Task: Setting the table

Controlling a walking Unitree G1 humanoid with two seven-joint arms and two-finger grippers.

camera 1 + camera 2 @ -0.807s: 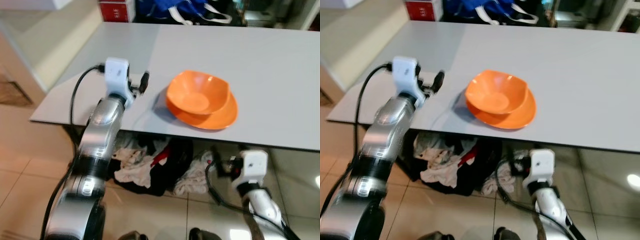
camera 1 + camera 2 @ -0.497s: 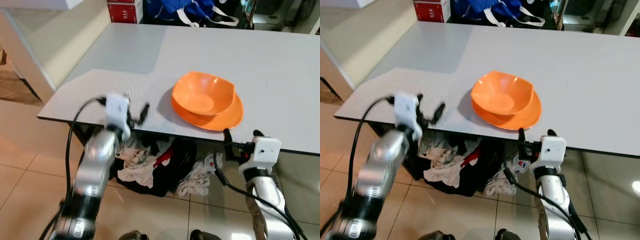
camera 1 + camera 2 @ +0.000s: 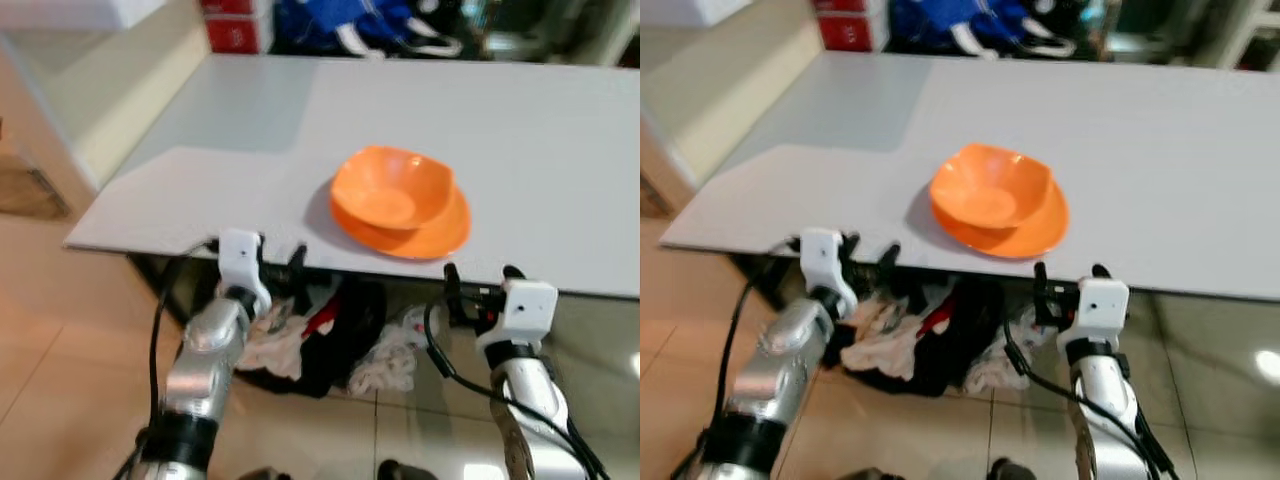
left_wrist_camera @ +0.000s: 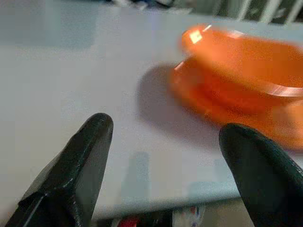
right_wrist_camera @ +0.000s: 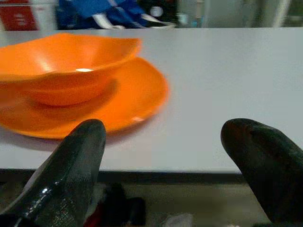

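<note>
An orange bowl is seen nested on an orange round plate near the front edge of the grey table. Left end effector and right end effector are held at that edge, fingers spread, empty, bowl just beyond and between them.
</note>
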